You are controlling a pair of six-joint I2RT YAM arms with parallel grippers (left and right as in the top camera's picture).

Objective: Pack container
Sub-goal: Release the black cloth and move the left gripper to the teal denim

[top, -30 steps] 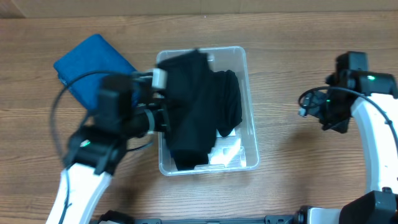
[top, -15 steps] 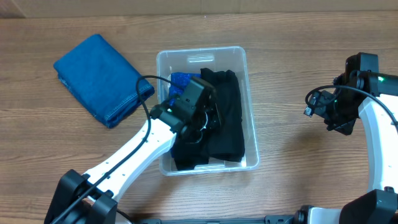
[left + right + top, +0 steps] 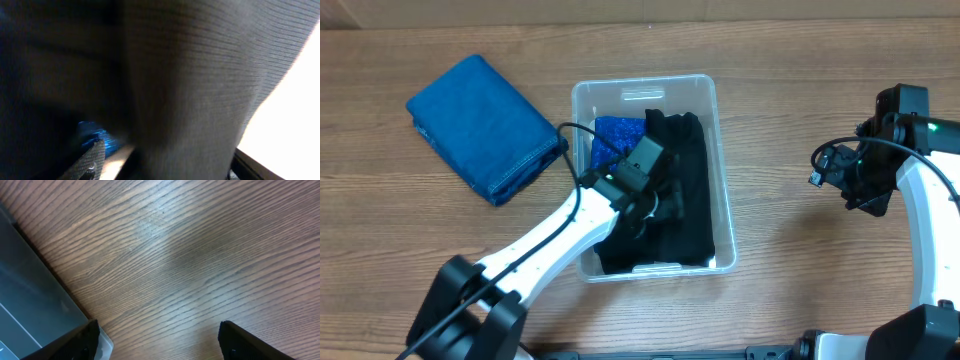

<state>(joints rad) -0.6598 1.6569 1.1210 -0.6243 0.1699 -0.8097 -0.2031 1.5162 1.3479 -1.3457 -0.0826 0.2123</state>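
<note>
Left jaws, spread, are pressing black cloth (image 3: pixel 690 170) inside container (image 3: pixel 642 80). Folded blue cloth (image 3: pixel 480 125) is lying leftward, nearer left arm. Right jaws spread.

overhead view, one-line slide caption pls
Left gripper reaches into the clear container onto black clothing; folded blue cloth lies outside.

- container (image 3: pixel 725 200): clear, glossy plastic
- black garment (image 3: pixel 190 75) against the left gripper (image 3: pixel 658 200): matt, finely ribbed knit
- table (image 3: pixel 200 255) beneath the right gripper (image 3: pixel 160 336): wood-grained, faint sheen
</note>
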